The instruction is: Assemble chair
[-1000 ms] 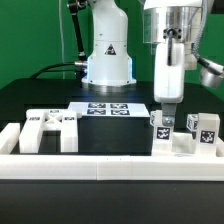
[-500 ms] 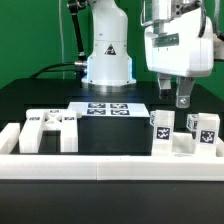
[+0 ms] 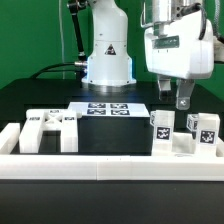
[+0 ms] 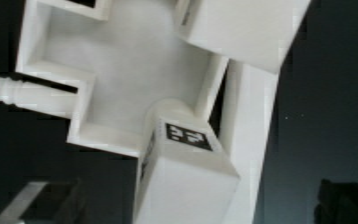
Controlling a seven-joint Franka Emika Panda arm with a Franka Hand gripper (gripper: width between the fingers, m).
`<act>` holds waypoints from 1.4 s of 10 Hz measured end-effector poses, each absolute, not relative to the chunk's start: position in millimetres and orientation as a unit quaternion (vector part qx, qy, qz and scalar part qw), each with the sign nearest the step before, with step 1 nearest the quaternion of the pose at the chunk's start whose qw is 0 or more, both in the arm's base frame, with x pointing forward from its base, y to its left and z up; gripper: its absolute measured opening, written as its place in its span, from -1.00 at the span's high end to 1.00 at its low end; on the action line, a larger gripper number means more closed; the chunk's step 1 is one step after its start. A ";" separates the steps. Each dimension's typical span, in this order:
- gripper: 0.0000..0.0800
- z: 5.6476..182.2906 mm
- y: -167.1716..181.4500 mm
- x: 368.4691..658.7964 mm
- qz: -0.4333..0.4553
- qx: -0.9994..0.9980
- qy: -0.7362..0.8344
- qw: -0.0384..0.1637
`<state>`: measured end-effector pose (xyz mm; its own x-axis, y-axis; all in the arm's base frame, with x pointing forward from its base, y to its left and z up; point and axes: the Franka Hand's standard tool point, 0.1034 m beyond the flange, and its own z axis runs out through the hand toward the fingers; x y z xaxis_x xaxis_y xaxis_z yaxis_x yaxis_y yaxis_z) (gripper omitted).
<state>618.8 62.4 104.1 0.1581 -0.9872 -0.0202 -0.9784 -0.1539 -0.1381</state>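
The chair is in loose white parts. A wide slotted panel lies at the exterior view's left. Two small blocky pieces with marker tags stand at the right. My gripper hangs open above the nearer of these, well clear of it and holding nothing. In the wrist view I look straight down on a white part with a marker tag and a round peg. My gripper is open, its dark fingertips at the picture's edges, apart from the part.
The marker board lies flat on the black table behind the parts. A low white rail runs along the table's front and up both sides. The arm's white base stands at the back.
One second ago my gripper was low, around the tagged piece at the right. It has let go, opened and risen. That piece stays standing. Nothing moved in the last half second.
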 end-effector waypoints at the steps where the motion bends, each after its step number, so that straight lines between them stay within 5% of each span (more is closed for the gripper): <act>1: -0.62 106.8 61.4 619.6 -0.041 -0.791 0.608 0.059; 6: -0.62 111.8 49.4 619.9 -0.060 -0.838 0.538 0.069; 9: -0.62 109.5 50.6 618.2 -0.073 -0.938 0.337 0.039; 14: -0.62 109.5 44.9 618.9 -0.080 -0.982 0.172 0.024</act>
